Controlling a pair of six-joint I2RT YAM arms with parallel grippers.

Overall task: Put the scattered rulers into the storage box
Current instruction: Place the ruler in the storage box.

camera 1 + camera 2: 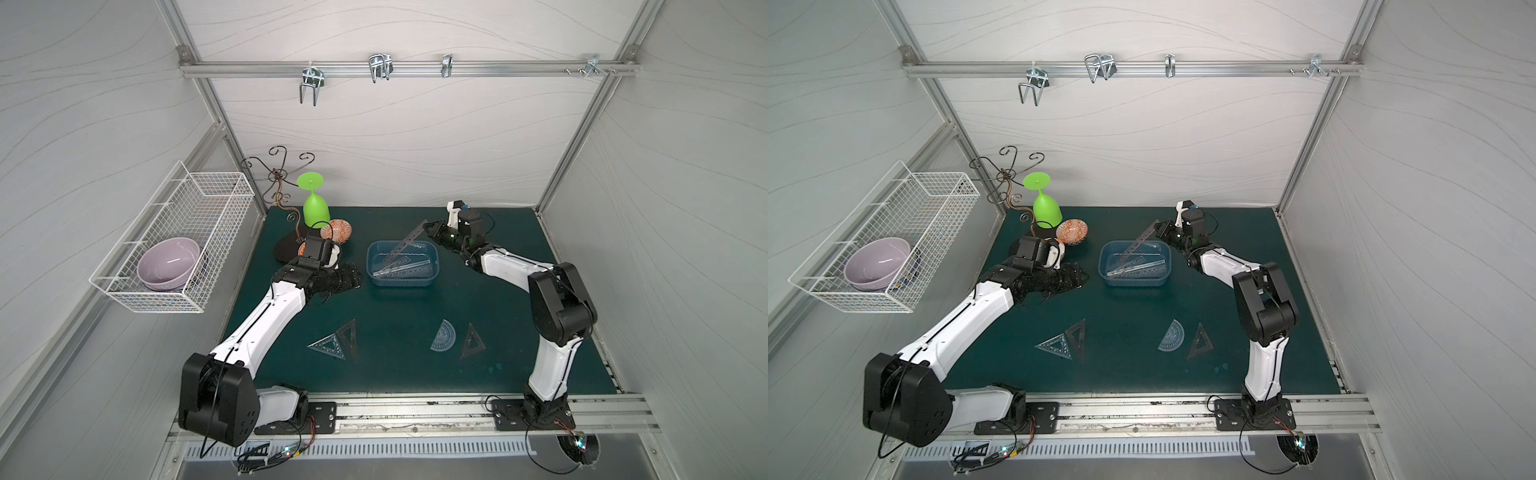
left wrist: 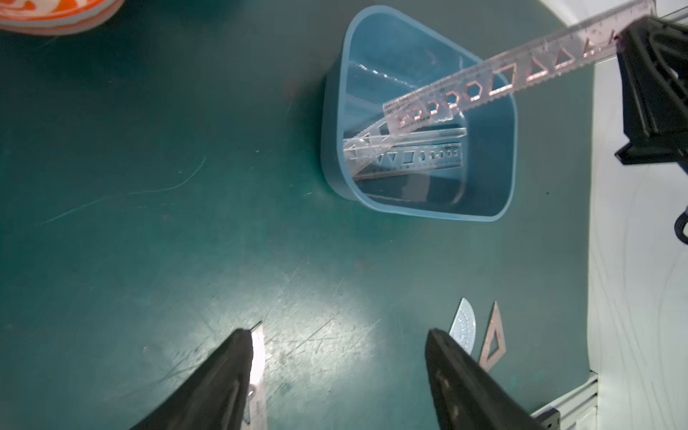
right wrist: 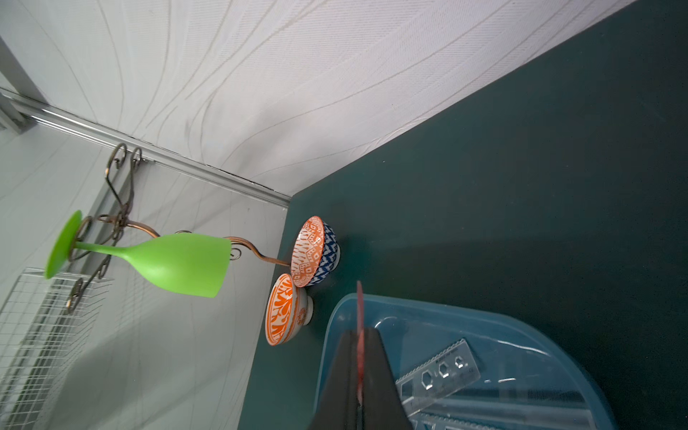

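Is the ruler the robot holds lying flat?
No. The ruler slants: low end in the box, high end in the shut right gripper.

White arm shells (image 1: 266, 316), black joints (image 1: 216, 399)

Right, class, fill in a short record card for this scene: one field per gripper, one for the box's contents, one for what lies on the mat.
right gripper: shut on the smoky straight ruler, which tilts with its lower end inside the blue storage box
left gripper: open, nothing between the jaws, beside the box
in the box: clear stencil rulers lying flat
on the green mat: clear set square next to a dark set square; protractor near a second dark set square
pieces outside the box: four
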